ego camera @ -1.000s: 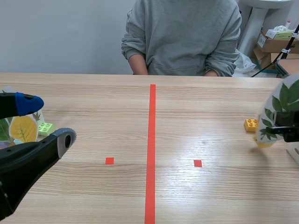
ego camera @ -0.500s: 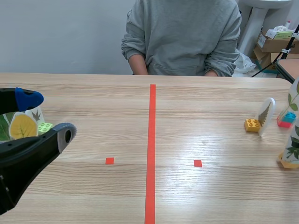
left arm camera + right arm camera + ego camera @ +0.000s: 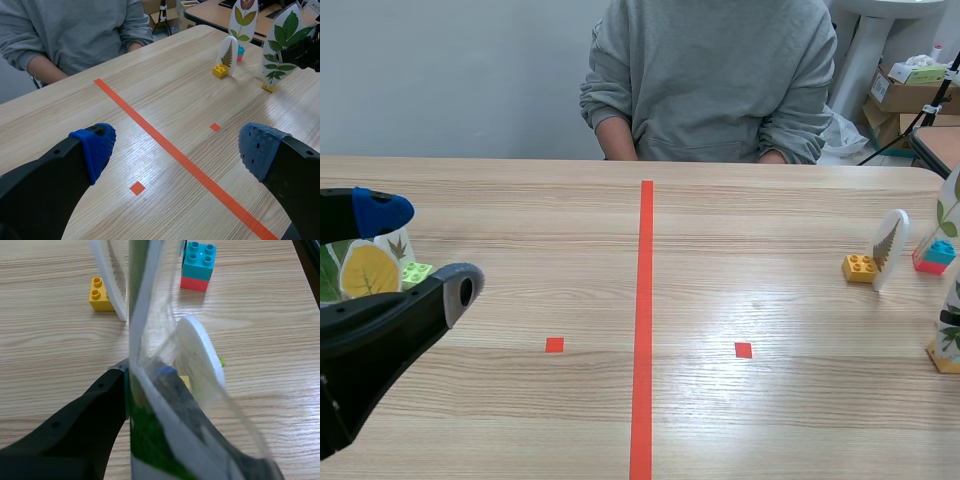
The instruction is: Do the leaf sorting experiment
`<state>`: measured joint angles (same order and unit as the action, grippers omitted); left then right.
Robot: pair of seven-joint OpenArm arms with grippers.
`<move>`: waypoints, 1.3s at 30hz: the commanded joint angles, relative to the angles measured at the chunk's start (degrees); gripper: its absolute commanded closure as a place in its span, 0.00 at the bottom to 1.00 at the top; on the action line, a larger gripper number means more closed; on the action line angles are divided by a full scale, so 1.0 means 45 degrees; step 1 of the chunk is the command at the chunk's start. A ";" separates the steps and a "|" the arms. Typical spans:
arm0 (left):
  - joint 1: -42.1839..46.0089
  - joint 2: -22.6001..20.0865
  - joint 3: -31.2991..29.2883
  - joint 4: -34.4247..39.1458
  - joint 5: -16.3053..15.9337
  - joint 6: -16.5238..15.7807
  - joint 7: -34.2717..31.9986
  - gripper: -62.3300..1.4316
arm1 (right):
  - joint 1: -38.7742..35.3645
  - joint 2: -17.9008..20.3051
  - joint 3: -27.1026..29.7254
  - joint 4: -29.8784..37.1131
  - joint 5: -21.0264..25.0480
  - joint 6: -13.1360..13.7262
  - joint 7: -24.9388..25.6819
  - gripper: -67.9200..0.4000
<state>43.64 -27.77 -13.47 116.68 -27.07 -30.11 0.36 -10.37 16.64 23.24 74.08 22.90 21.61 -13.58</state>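
At the table's (image 3: 770, 220) right edge, the right gripper (image 3: 145, 377) pinches a compound-leaf card (image 3: 280, 50); the left gripper (image 3: 175, 147) is spread and empty. Sorting seems incomplete: the fern card (image 3: 890, 245) waits.

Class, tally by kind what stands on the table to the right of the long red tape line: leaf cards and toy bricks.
White laminated leaf cards: 4 (fern card, broad-leaf card, compound-leaf card, rounded white card)
Plastic toy bricks: 4 (yellow brick, second yellow brick, blue brick, red brick)
Total: 8
A green speck by the compound-leaf card is too small to tell.
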 commanded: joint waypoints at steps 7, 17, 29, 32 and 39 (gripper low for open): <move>-0.0005 0.0092 -0.0010 0.0155 -0.0092 -0.0024 -0.0204 0.15 | 0.0117 0.0175 0.0092 0.0238 0.0053 -0.0058 0.0228 0.88; -0.0005 0.0092 -0.0010 0.0155 -0.0092 -0.0024 -0.0204 0.15 | 0.0121 0.0175 0.0092 0.0238 0.0063 -0.0049 0.0384 0.61; 0.0000 0.0092 -0.0010 0.0155 -0.0092 -0.0024 -0.0194 0.15 | 0.0121 0.0277 0.0107 0.0257 0.0481 0.0311 0.0505 0.08; 0.0000 0.0092 -0.0010 0.0155 -0.0092 -0.0024 -0.0165 0.15 | 0.0121 0.0413 0.0165 0.0335 0.0583 0.0597 0.0442 0.08; 0.0000 0.0092 -0.0010 0.0155 -0.0092 -0.0029 -0.0165 0.15 | 0.0112 0.0505 0.1146 0.1525 0.1175 0.1394 -0.0690 0.08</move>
<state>43.64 -27.77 -13.47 116.68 -27.07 -30.11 0.40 -10.37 17.37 27.27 78.76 27.16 27.55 -17.30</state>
